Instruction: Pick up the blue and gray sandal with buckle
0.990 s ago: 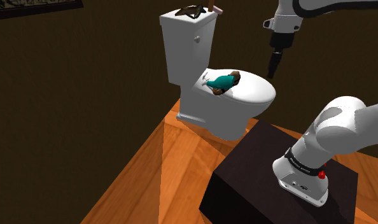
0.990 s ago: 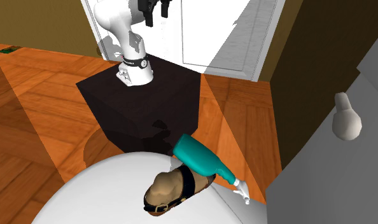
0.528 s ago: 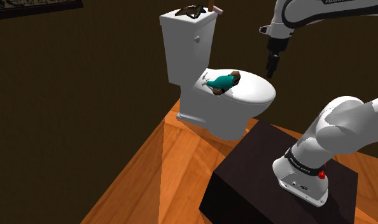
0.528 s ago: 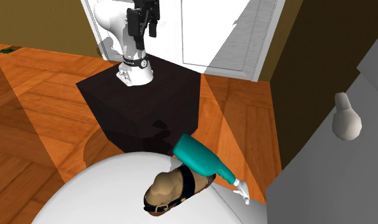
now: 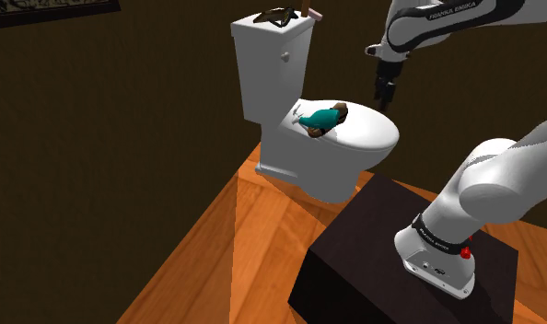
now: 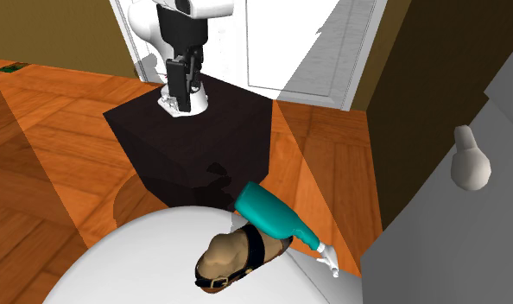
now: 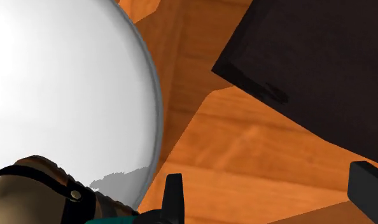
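A tan-brown sandal with black straps and a small gold buckle lies on the closed, glossy white lid of a white toilet, towards the lid's hinge end. A teal bottle with a white nozzle lies on its side against the sandal, on the side nearer the white tank.

The all-black two-finger hand hangs in the air pointing downward. It is at the shoulder view's right of the sandal, by the lid's rim and apart from both sandal and bottle. The hand is released: in the wrist view its fingers stand well apart, with orange-brown wooden floor showing between them. The sandal lies off to the outer side of one finger, untouched.

The arm rises from a dark, nearly black box stand set on the floor just beside the toilet bowl. On top of the tank rest a dark object and a small pink one, both too small to identify. In the second exterior view a white door stands behind the stand.
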### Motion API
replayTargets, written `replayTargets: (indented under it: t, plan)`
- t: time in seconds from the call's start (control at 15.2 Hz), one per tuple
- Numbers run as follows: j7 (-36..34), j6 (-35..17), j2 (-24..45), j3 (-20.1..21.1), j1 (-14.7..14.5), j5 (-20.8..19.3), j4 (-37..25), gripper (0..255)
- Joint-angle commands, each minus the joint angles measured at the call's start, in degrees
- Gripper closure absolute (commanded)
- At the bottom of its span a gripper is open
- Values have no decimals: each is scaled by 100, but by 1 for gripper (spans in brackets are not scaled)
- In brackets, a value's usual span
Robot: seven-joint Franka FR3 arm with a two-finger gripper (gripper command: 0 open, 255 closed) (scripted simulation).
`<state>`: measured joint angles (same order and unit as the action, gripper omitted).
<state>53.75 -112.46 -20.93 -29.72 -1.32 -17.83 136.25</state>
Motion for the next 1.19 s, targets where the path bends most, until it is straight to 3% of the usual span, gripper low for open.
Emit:
replayTargets:
  t: [0.0,0.26,0.53,0.86,1.12]
  plan:
    - [528,-295,457,-254,-85,79,-243,0]
    - [1604,-806,1436,-658,-228,501,-795,0]
    - [2772,-1179,2501,-845,-204,1209,-1467,0]
    - [4099,-1373,3782,-630,206,2116,-2493,0]
    - [4912,-1350,4705,-286,658,2618,-3464,0]
